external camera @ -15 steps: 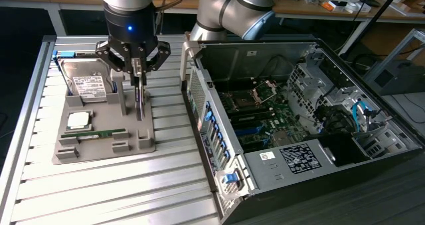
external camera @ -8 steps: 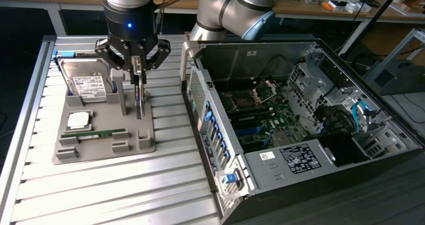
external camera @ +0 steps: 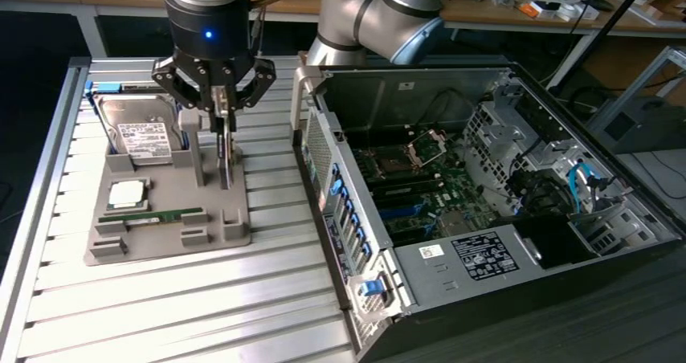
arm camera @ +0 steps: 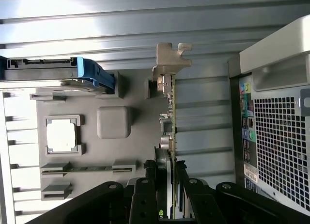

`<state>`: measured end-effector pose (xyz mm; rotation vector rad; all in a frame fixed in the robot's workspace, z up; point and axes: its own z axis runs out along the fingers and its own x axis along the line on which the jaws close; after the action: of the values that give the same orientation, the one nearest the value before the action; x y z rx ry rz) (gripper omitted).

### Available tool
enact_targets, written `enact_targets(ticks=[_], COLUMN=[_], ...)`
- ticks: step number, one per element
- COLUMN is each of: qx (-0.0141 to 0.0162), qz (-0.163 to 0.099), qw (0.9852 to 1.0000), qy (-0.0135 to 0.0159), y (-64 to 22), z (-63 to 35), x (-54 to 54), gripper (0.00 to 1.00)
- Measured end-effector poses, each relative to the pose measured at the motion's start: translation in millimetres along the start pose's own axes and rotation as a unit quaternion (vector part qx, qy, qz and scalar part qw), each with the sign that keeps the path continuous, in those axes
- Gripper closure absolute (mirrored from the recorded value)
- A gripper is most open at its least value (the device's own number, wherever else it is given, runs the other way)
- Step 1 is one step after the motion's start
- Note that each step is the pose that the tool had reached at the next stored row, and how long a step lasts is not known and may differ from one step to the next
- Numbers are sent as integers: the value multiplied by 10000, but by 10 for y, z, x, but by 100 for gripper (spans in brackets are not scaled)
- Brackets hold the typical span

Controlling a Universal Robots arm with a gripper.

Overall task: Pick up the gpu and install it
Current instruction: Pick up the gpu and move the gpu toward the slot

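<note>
Fingers of the gripper are clamped on the gpu, one on each flat face near its upper edge. The card stands upright and edge-on at the side of the grey holder tray nearest the computer case. You cannot tell from either view whether its lower edge sits in the tray's slot or hangs just above it. Treat the card as light, stiff and fragile: it is a thin board with parts on its faces and will not take bending. A square hold on the flat of the board, as you have it, looks the safest, since any twist would likely lever it against the slot. Its pale metal bracket juts out at one end and could catch on an edge. On the tray, the hard drive, the processor chip and the memory stick lie to the exterior view's left of the card, apart from it. A grey tray post stands just beside it. The case's grilled wall rises between the tray and the motherboard.
</note>
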<state>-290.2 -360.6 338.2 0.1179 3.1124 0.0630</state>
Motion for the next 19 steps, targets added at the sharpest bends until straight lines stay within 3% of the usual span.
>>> enact_targets(ticks=[19], qx=[0], qz=[0], qw=[10000], qy=[0], y=[5], z=[-120], x=[-3], gripper=[73])
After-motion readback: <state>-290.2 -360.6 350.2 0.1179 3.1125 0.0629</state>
